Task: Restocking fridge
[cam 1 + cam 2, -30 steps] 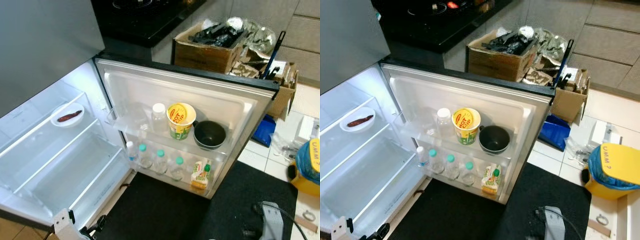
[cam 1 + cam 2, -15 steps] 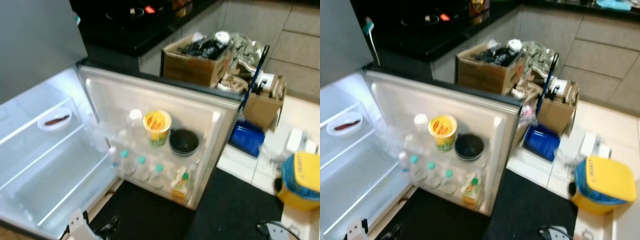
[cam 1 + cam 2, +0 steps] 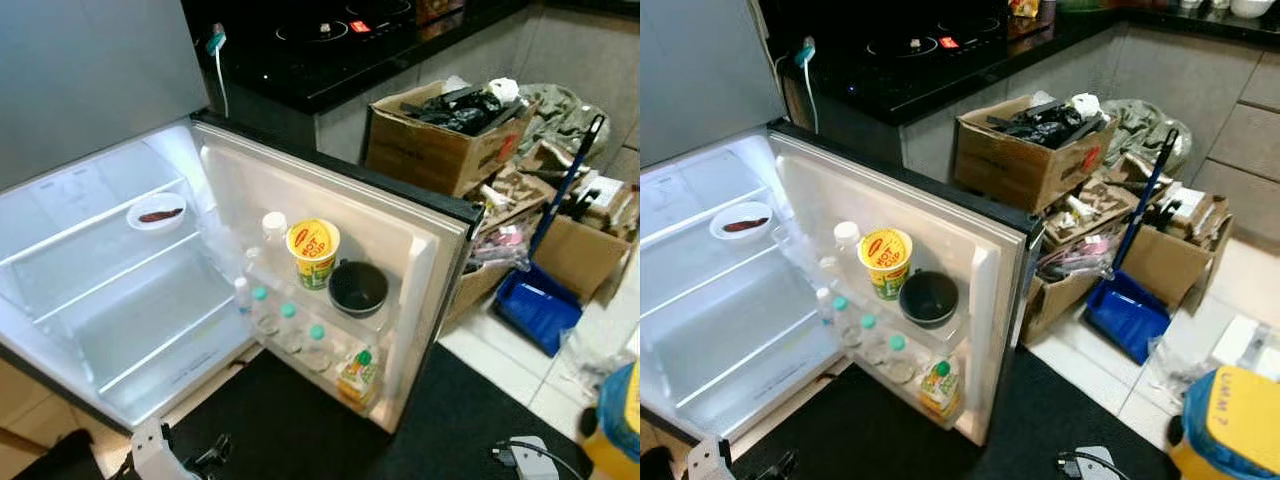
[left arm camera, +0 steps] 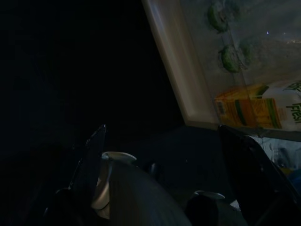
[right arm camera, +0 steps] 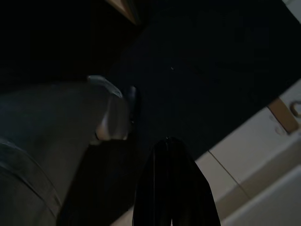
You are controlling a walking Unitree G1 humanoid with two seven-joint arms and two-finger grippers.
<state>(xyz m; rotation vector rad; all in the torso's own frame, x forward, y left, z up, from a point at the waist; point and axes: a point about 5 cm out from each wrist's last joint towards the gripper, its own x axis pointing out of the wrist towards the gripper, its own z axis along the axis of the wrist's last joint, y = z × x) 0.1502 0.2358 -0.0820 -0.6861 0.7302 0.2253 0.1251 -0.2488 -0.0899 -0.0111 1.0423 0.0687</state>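
3 green-capped bottles (image 3: 288, 322) stand in the open fridge door (image 3: 395, 235).

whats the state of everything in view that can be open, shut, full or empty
silver fridge door: swung wide open, light on inside
yellow noodle cup: upright in upper door shelf, lid on
black bowl: upright beside the cup, empty
green-capped clear bottles: upright in lower door shelf, capped
small white plate: on second shelf from top, holds a dark red piece
brown cardboard box: open, stuffed with clutter
left gripper: open, idle
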